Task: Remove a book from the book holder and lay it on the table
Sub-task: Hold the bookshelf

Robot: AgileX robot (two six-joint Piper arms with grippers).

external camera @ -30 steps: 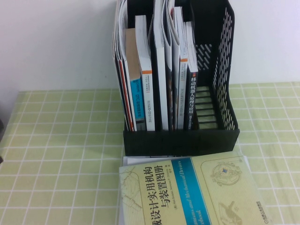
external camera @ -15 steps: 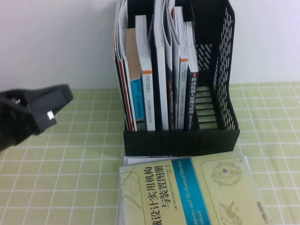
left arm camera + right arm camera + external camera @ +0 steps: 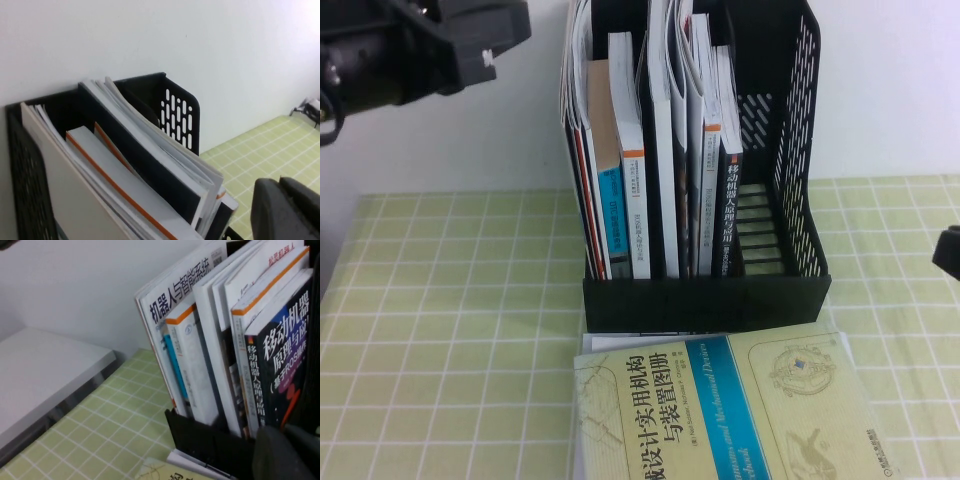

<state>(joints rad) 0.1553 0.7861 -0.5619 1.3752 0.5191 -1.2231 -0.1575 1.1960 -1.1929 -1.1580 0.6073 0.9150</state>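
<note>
The black book [image 3: 732, 215] stands upright in the black book holder [image 3: 705, 300], rightmost of the books, with white characters on its spine. Its cover with orange and pink shapes shows in the right wrist view [image 3: 285, 355]. My left gripper [image 3: 485, 40] is shut and empty, raised at the upper left, level with the holder's top and left of it; its fingers [image 3: 285, 210] are left of the books. My right gripper [image 3: 948, 255] is shut and empty, just showing at the right edge, low beside the holder; its fingers [image 3: 287, 452] are well to the right of the holder.
A pale yellow-green book with a blue band [image 3: 720, 410] lies flat on the checked table [image 3: 450, 300] in front of the holder. White-spined books [image 3: 660, 150] fill the left and middle compartments. The compartment right of the black book [image 3: 765, 230] holds nothing. A white ledge [image 3: 45, 375] stands beside the table.
My left arm came in from the left edge and rose to the upper left, near the holder's top. My right gripper's tip appeared at the right edge. The books have not moved.
</note>
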